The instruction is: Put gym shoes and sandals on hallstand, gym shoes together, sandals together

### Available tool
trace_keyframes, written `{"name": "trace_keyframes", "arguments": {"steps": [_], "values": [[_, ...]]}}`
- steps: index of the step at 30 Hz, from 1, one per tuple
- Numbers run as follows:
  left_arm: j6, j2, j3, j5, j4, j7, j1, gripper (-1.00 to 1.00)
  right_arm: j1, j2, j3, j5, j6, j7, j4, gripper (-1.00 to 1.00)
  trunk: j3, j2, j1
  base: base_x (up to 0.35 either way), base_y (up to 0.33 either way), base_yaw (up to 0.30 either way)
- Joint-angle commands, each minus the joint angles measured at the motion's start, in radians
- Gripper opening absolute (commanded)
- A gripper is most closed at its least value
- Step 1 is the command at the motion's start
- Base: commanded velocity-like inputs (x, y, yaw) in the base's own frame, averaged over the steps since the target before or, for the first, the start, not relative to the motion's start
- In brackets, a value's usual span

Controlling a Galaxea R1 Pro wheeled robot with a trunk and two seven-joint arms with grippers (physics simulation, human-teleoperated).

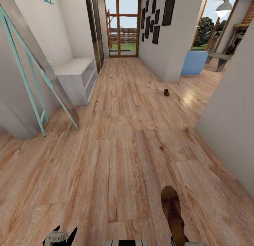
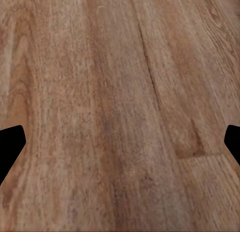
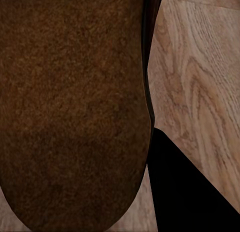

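From the head camera we see a brown sandal (image 1: 173,212) at the right gripper (image 1: 183,241), apparently held, above the corridor floor (image 1: 123,150). A small dark brown object (image 1: 166,92), perhaps the other sandal, lies far ahead, and a white bench (image 1: 76,78) stands left. The left gripper (image 1: 60,236) hangs low.

In the left wrist view, its fingers (image 2: 11,142) are spread apart over bare planks.

In the right wrist view, the sandal's sole (image 3: 70,112) sits against one dark finger (image 3: 185,192); we cannot tell whether the clamp is firm. A loose hold could let it slip while we drive.
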Motion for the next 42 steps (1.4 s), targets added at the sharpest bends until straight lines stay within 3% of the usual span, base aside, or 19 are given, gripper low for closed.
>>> {"name": "trace_keyframes", "arguments": {"steps": [1,7,28,42], "values": [[0.002,0.0,0.002,0.009,0.001,-0.01,-0.001,1.0,0.0,-0.001,0.004,0.002,0.001,-0.009,-0.001,-1.0,-0.002,-0.007,0.004,0.0,0.0,0.0],[0.002,0.0,0.002,0.009,0.001,-0.009,-0.001,1.0,0.0,-0.001,0.005,0.002,0.001,-0.009,0.0,-1.0,-0.012,-0.049,0.027,0.0,0.0,0.0],[0.002,-0.002,0.002,0.006,0.001,-0.01,-0.001,1.0,0.0,-0.001,0.005,0.002,-0.001,-0.009,0.0,-1.0,0.021,-0.049,0.027,0.003,0.0,0.032],[0.002,-0.002,0.002,0.007,0.002,-0.01,-0.001,1.0,0.0,-0.001,0.004,0.002,0.0,-0.009,0.0,-1.0,0.043,-0.049,0.027,0.261,0.0,0.077]]}}
